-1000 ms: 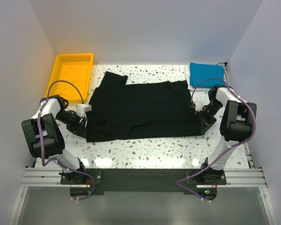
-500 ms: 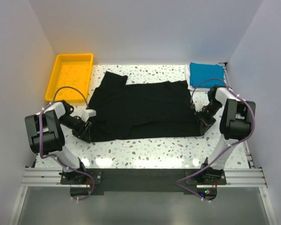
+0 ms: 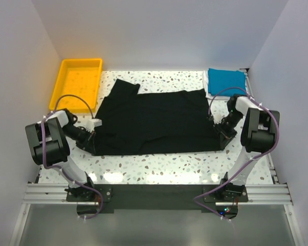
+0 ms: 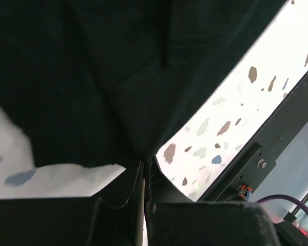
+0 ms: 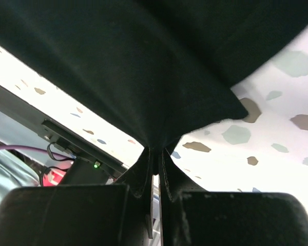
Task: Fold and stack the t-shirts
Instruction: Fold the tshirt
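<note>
Black t-shirt (image 3: 154, 120) spread flat in the middle of the table (image 3: 159, 161), long axis left to right; one sleeve juts toward the far side at its left end, so shoulders likely point left toward the yellow tray (image 3: 77, 84), hem right toward the folded blue t-shirt (image 3: 226, 80); left gripper (image 3: 92, 143), jaws apart half a second ago, has now clenched on the near-left corner; right gripper (image 3: 219, 138) clamped on the near-right corner, as before; both near corners held, so the near edge looks ready to lift for a fold.
</note>
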You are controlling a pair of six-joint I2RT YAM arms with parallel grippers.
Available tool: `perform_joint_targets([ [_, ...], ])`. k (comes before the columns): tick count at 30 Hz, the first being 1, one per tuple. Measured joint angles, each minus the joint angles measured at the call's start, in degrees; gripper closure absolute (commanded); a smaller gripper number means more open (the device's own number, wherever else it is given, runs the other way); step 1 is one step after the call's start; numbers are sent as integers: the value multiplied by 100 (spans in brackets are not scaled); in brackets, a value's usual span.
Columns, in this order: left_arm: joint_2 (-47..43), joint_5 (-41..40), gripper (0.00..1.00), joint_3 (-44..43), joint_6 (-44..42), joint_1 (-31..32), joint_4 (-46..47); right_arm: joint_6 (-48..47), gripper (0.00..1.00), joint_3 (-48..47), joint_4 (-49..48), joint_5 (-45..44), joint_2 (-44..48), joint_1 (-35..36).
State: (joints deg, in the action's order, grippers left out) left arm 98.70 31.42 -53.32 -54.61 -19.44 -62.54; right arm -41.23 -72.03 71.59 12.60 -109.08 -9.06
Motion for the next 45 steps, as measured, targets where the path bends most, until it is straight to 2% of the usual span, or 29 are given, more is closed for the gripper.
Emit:
perform_joint_targets([
  [7,22,-236,99,-398,-66,-227,-345,-98,100,140,61,-57,111,109],
  [8,33,-269,91,-411,-72,-229,-387,-101,100,181,42,-66,120,177],
  [9,48,-299,83,-417,-101,-229,-409,-103,88,247,37,-74,125,245],
  [10,59,-334,68,-422,-157,-229,-428,-114,81,326,26,-83,129,319],
  [11,63,-361,64,-424,-223,-229,-444,-125,71,404,33,-111,129,385],
  [12,63,-382,52,-450,-282,-232,-492,-142,68,455,59,-129,129,446],
  [16,35,-297,48,-911,-579,-232,-839,-323,66,295,260,-186,190,483],
  [20,-208,-92,45,-1552,-645,-22,-839,-496,64,-516,352,-262,267,450],
  [24,-433,31,29,-1663,-490,748,-540,-577,59,-1224,282,-264,267,516],
  [27,-258,136,27,-1740,-378,1228,-350,-625,59,-1397,221,-297,251,715],
  [34,490,87,27,-2109,-317,1580,-28,-916,60,-1113,-11,-669,59,1364],
  [40,605,-33,27,-2135,-415,1902,4,-1132,59,-909,-96,-890,-219,1344],
  [45,667,-136,27,-2135,-461,2046,37,-1224,65,-623,-247,-1049,-256,1351],
])
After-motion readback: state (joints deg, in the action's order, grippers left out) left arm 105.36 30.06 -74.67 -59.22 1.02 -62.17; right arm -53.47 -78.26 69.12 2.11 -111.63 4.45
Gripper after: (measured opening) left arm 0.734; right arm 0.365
